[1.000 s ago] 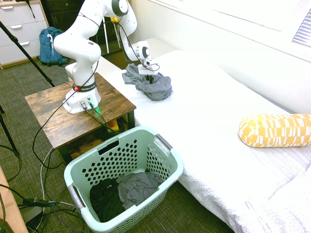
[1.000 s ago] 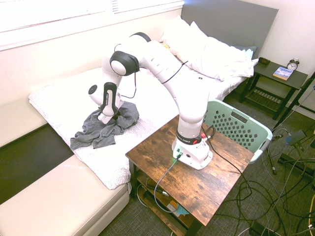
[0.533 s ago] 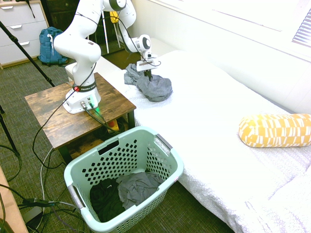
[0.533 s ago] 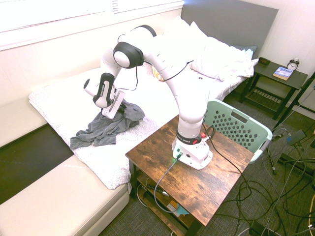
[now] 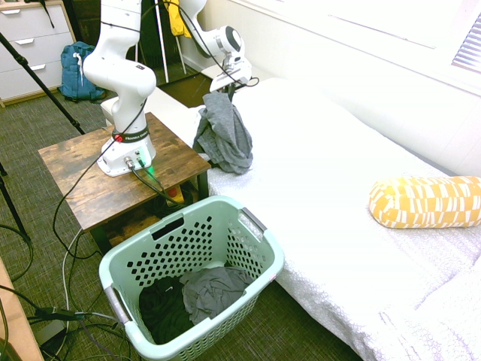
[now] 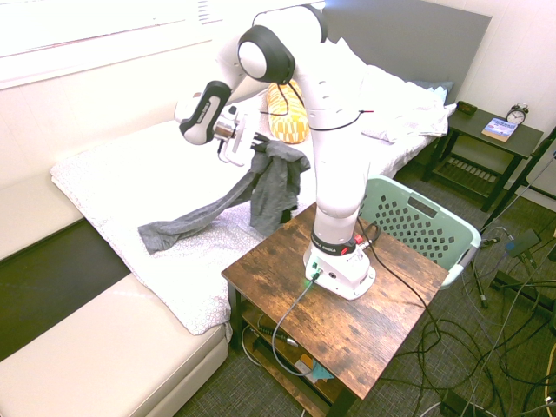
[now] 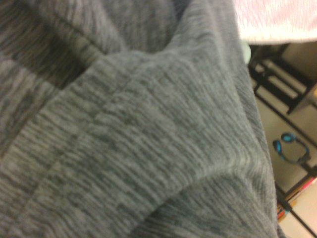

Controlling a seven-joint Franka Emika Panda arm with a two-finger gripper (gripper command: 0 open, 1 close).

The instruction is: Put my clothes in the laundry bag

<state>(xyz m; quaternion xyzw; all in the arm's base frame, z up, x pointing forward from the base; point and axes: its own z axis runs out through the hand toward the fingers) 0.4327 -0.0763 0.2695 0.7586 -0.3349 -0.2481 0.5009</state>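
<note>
Grey shirt hangs pinched in your gripper above the bed, one sleeve trailing; mint laundry basket holds two garments.

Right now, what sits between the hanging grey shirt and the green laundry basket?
In the first exterior view, the wooden side table's corner lies between grey shirt and laundry basket.
</note>
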